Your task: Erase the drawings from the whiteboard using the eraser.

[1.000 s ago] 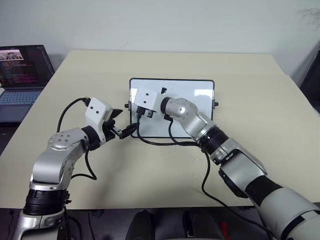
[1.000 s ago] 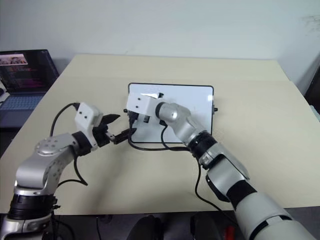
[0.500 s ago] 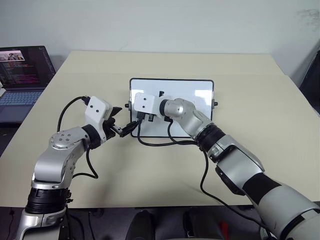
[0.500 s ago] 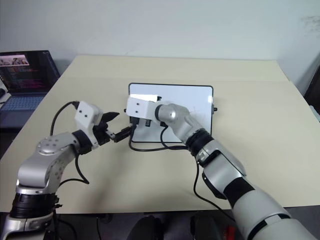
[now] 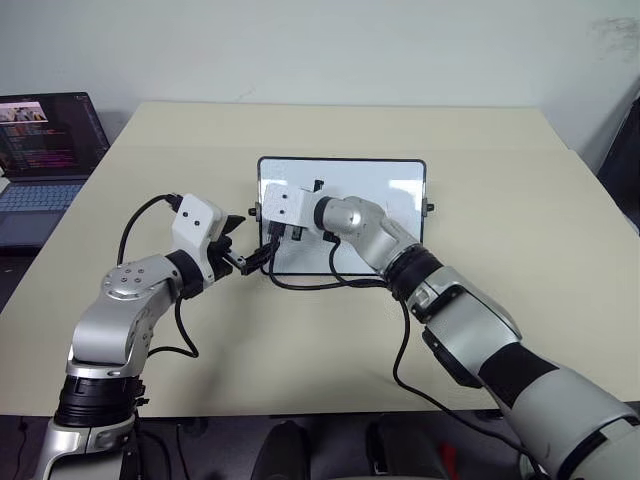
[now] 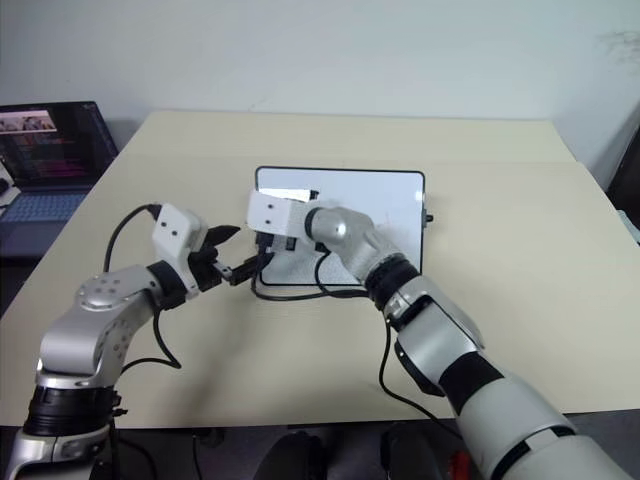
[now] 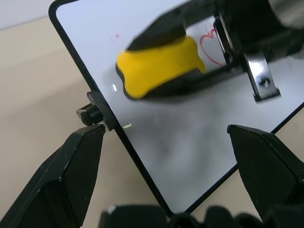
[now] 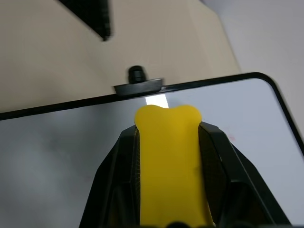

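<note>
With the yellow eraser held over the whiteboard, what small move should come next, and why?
Probably slide the yellow oblong eraser, clamped in the right tool, sideways onto the red heart outline. The heart is unerased on the glossy black-framed whiteboard, right beside the eraser, while the left tool is at the board's edge.

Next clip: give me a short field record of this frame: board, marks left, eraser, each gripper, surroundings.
board: whiteboard flat on the table
marks: red heart unerased; faint red scribble near the corner
eraser: yellow eraser over the board beside the heart; contact unclear
right gripper: shut on the eraser
left gripper: open, straddling the board's edge by a knob
surroundings: laptop, screen on
</note>
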Tool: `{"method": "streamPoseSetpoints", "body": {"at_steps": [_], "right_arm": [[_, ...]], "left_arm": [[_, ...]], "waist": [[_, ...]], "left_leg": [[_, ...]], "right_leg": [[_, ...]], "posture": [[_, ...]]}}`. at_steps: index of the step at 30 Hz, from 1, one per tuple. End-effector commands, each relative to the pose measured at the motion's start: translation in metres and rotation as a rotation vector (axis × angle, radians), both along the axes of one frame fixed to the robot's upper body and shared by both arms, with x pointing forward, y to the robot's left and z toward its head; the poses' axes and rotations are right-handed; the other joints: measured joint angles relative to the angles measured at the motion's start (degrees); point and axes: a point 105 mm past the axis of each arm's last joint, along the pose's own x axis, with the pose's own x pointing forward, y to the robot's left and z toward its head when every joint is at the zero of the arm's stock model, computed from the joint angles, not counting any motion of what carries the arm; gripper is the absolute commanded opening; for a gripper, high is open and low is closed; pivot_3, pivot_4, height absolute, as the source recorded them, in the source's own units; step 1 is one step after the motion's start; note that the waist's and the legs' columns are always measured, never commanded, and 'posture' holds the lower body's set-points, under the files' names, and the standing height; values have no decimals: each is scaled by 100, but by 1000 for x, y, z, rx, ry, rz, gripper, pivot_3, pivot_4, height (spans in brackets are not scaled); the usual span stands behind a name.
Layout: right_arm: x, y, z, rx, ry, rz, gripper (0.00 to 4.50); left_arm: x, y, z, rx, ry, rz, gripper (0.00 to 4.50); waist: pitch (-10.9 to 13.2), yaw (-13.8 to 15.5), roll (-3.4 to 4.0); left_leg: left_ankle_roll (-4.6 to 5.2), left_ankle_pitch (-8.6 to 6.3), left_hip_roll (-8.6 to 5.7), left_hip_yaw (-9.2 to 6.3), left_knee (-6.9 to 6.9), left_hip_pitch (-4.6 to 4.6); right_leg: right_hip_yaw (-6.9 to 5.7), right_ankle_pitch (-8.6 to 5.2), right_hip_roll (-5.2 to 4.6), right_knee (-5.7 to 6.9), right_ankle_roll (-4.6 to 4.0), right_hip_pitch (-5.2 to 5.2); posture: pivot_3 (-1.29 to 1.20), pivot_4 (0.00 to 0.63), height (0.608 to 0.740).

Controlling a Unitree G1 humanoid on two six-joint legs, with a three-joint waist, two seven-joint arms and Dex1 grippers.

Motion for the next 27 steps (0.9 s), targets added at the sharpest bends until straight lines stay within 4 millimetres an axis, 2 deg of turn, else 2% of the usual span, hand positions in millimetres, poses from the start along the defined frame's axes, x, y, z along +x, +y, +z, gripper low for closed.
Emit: {"method": "streamPoseSetpoints", "body": {"at_steps": [1,4,6,9,12,14,17,20,22,27], "right_arm": [[8,-4,17,48,-84,-51,1326],[13,-6,34,93,-155,-79,1326],[14,-8,30,74,-140,-76,1326],[11,-10,12,12,-77,-53,1326],[3,-17,-19,-107,28,-5,1326],[2,-22,-28,-143,49,-2,1326],[6,-27,-25,-143,18,-29,1326],[17,-31,2,-68,-93,-90,1326],[22,-35,12,-45,-129,-114,1325],[20,-41,-6,-114,-64,-99,1325]], "left_arm": [[0,-3,14,5,-60,-15,4500],[2,-2,14,2,-62,-7,4500],[3,-1,15,-12,-63,2,4500],[3,-1,16,-20,-62,1,4500],[5,1,16,-18,-61,0,4500],[6,1,16,-15,-61,0,4500],[7,1,17,-13,-62,-2,4500],[8,0,17,-14,-63,-10,4500],[8,0,17,-14,-62,-10,4500],[8,-1,16,-15,-60,-12,4500]], "waist": [[0,0,0],[0,5,0],[0,6,0],[0,3,0],[-1,7,-1],[-1,7,-1],[-1,8,-1],[0,21,-1],[0,23,0],[0,14,-1]], "left_leg": [[0,0,0,-1,0,1],[-1,1,0,-3,1,2],[-1,1,-1,-2,1,1],[-1,1,-1,0,0,0],[-1,0,-1,-2,-3,-1],[-1,0,-2,-2,-1,1],[0,1,-3,0,3,11],[-3,5,-4,-3,4,18],[-9,12,-3,-5,5,19],[-13,18,-5,-2,4,21]], "right_leg": [[0,0,0,2,0,0],[-2,0,0,7,-1,0],[-2,0,0,5,-1,0],[-1,0,-1,-1,-1,0],[-3,0,0,-5,0,1],[-2,0,-1,-1,-1,2],[2,0,-1,15,-1,5],[-1,0,-1,30,-1,5],[-2,4,-1,32,-8,5],[0,8,0,31,-15,6]], "posture": [[0,150,740],[0,150,740],[0,150,740],[0,150,740],[0,150,740],[0,150,740],[0,150,740],[0,150,740],[0,150,740],[0,150,740]]}}
